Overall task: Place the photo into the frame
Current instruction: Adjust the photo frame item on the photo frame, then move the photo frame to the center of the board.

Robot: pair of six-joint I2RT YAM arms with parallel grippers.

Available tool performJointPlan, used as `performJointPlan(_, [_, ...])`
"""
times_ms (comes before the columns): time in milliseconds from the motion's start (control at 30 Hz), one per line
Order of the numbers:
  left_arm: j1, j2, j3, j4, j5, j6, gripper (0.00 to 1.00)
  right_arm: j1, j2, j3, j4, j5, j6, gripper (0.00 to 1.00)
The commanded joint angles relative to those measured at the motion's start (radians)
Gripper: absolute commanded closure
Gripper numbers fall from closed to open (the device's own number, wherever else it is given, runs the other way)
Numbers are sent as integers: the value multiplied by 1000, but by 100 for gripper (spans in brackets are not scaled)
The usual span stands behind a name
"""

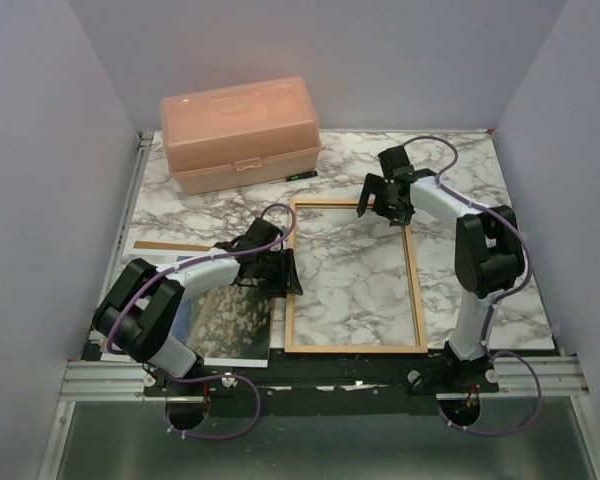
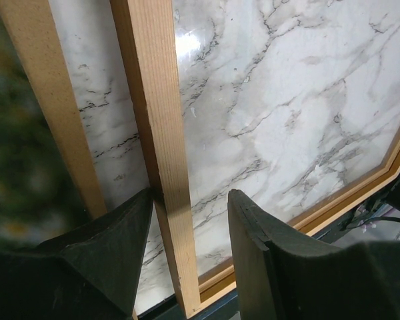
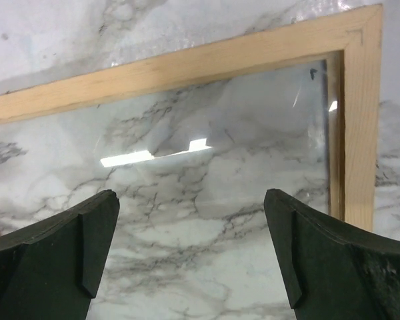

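**Frame flat in the middle, photo waiting by my left arm**

The frame (image 1: 416, 290) lies flat on the marble surface (image 1: 460, 170). Its long side runs away from me, I think so the photo (image 1: 230, 320) can drop straight in. The photo lies picture up just left of the frame, partly under my left arm. My left pincer (image 2: 191, 195) is half apart around the frame's left bar, not squeezing. My right pincer (image 3: 190, 195) hangs wide apart over the far right corner.

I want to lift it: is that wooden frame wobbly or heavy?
Probably stiff and light: the frame has thin wooden rails. Glare inside suggests a clear pane, so maybe fragile. On the smooth marble table it may slide.
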Motion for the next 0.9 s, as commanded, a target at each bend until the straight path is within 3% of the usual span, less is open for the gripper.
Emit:
performJointPlan(0, [-8, 15, -26, -43, -63, 30, 48, -5, -152, -57, 4, -37, 16, 0])
performJointPlan(333, [-18, 59, -11, -17, -34, 16, 52, -6, -456, -273, -10, -103, 52, 0])
performJointPlan(700, [-103, 111, 116, -61, -85, -8, 53, -6, -622, -381, -53, -159, 68, 0])
performJointPlan(867, [-155, 164, 191, -104, -144, -17, 49, -6, -683, -425, -74, -164, 44, 0])
